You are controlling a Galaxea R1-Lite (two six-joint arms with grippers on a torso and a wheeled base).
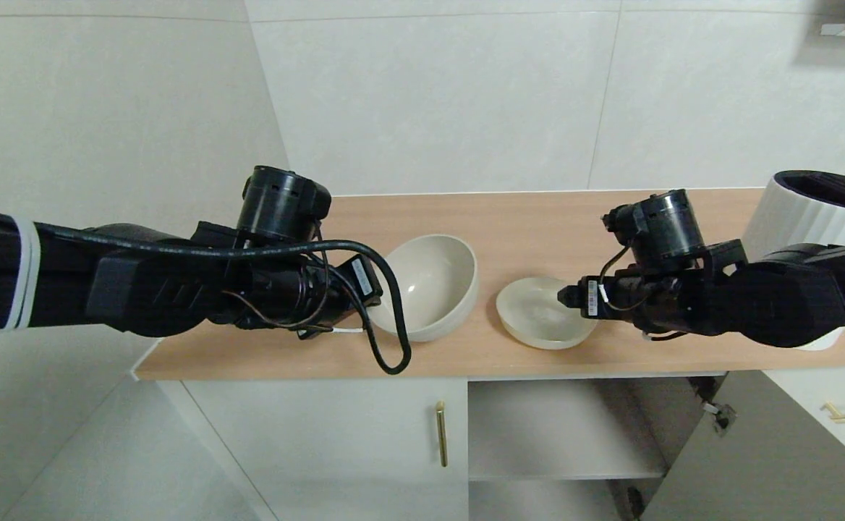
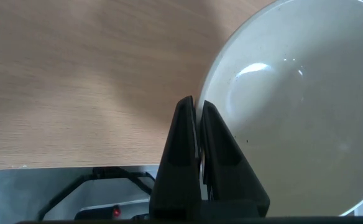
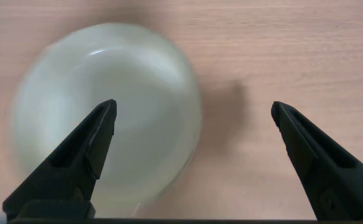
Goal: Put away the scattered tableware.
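Note:
A large cream bowl (image 1: 433,282) stands tilted on the wooden counter (image 1: 538,217), its opening turned toward my left arm. My left gripper (image 2: 197,102) is shut on the rim of this bowl (image 2: 293,106), one finger inside and one outside. To its right lies a smaller pale cream bowl (image 1: 538,315), upright on the counter. My right gripper (image 1: 563,295) hovers at that bowl's right edge. In the right wrist view this gripper (image 3: 192,104) is wide open, one finger over the small bowl (image 3: 107,112) and the other over bare wood.
A white ribbed container (image 1: 799,217) stands at the counter's right end, behind my right arm. Below the counter, a cabinet compartment (image 1: 560,434) is open with a shelf inside; beside it is a closed door with a gold handle (image 1: 440,434). A tiled wall backs the counter.

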